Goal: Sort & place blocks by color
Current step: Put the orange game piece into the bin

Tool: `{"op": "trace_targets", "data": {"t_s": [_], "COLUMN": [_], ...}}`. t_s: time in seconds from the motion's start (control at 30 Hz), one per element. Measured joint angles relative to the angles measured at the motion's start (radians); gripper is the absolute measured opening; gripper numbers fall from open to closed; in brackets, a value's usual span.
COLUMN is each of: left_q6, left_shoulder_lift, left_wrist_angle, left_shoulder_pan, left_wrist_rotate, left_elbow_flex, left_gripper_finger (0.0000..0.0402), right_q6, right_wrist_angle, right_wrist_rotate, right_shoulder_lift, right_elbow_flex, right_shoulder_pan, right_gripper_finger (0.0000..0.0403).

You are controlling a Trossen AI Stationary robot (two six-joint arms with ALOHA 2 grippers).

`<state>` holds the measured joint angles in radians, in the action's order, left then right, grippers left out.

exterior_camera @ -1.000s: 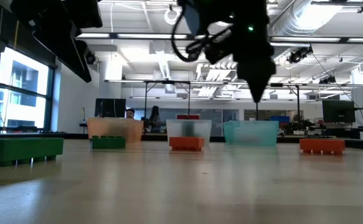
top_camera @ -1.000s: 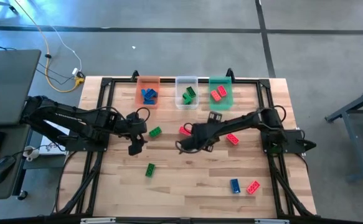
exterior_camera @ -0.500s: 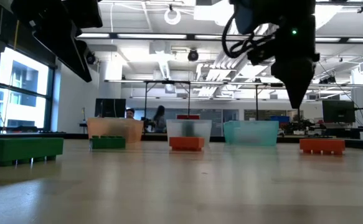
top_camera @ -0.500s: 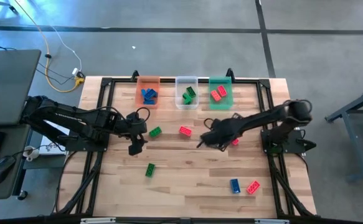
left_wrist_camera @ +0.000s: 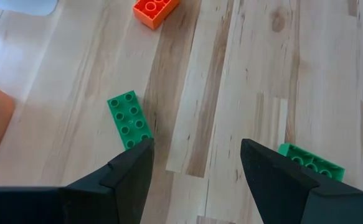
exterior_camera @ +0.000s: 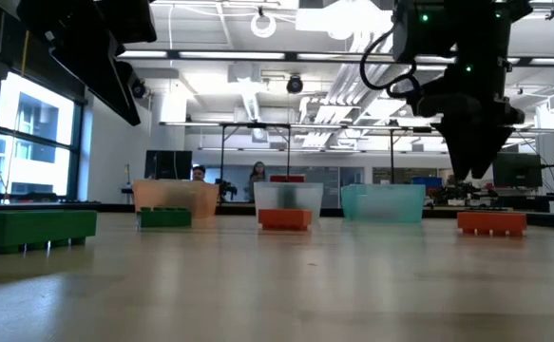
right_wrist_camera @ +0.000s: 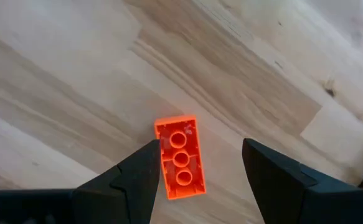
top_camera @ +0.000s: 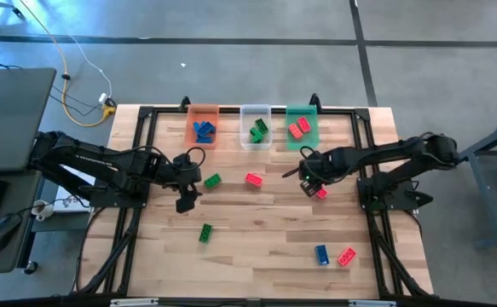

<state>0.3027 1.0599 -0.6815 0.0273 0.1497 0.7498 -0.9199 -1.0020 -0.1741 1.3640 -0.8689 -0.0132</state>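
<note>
Wooden table (top_camera: 257,243), right fingers (top_camera: 309,181) moved rightward over red block (right_wrist_camera: 181,158), parted

1. You have three bins along the worktop's far edge: orange bin (top_camera: 202,125), clear bin (top_camera: 255,126), green bin (top_camera: 302,126).
2. You have six loose blocks on the worktop: three red (top_camera: 254,179), two green (top_camera: 213,180), one blue (top_camera: 321,254).

The left arm reaches in from the left side, elbow bent, its left gripper (top_camera: 185,198) pointing downward with fingers (left_wrist_camera: 116,180) spread apart and nothing between them. The right arm stretches in from the right, wrist angled down; the right gripper (top_camera: 309,181) hangs with fingers (right_wrist_camera: 131,180) parted, gripping nothing.
</note>
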Motion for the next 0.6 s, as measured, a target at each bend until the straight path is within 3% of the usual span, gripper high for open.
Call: {"op": "trace_targets", "data": {"t_s": [0.43, 0.6], "left_q6": [0.000, 0.000], "left_shoulder_lift": [0.000, 0.000], "left_wrist_angle": [0.000, 0.000], "left_shoulder_pan": [0.000, 0.000], "left_wrist_rotate": [0.009, 0.019], "left_elbow_flex": [0.000, 0.000], "left_gripper_finger": [0.0227, 0.0227], "right_q6": [0.011, 0.004], "right_wrist_angle": [0.106, 0.145], "right_wrist_rotate": [0.124, 0.127], "right_shoulder_lift": [0.005, 0.005], "right_elbow_flex": [0.091, 0.129], "right_shoulder_pan": [-0.009, -0.006], "right_gripper_finger": [0.0219, 0.0230]}}
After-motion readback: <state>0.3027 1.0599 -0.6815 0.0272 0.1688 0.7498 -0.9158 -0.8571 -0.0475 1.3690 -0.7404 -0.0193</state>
